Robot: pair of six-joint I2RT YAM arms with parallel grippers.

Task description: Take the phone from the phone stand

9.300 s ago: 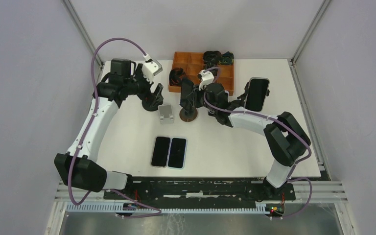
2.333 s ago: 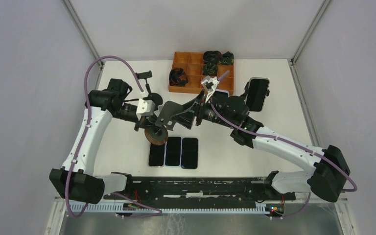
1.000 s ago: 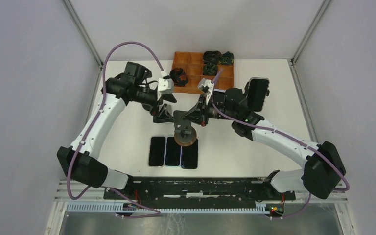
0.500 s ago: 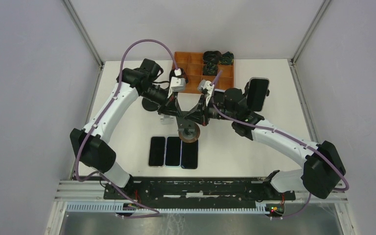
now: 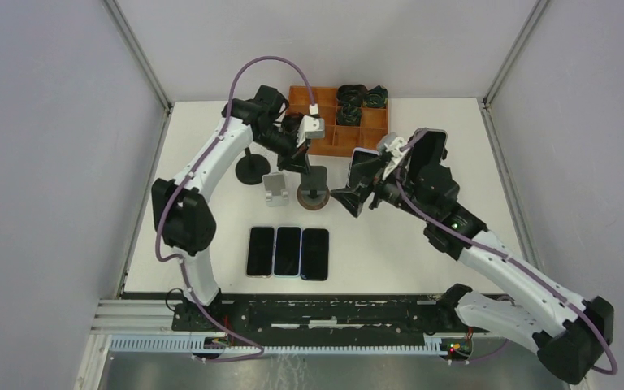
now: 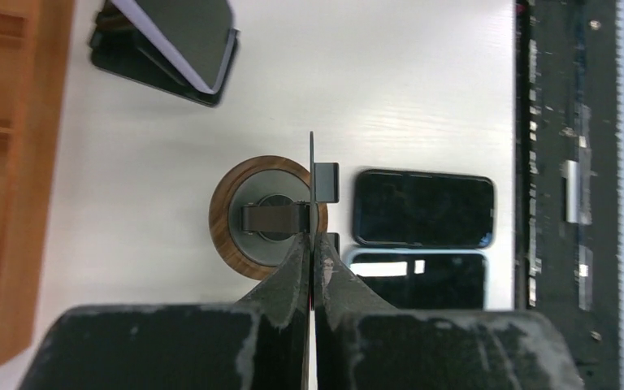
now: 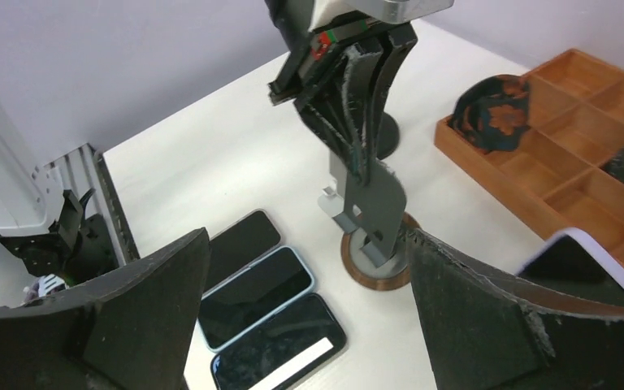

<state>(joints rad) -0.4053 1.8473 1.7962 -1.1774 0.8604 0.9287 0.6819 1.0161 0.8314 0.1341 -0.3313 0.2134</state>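
Observation:
A dark phone leans on its phone stand at the back right; its white-edged corner shows in the right wrist view and it appears again in the left wrist view. An empty stand with a round wooden base stands upright mid-table. My left gripper is shut on that stand's thin grey back plate, reaching down from above. My right gripper hangs open just right of the wooden base, with nothing between its fingers.
Three phones lie flat side by side near the front. A small silver stand and a black round-based stand stand left of the wooden one. An orange compartment tray holding dark coiled items sits at the back.
My left gripper has closed on the empty stand's plate. My right gripper has let go, opened and drawn back right. The stand has moved back from the flat phones and stands upright.

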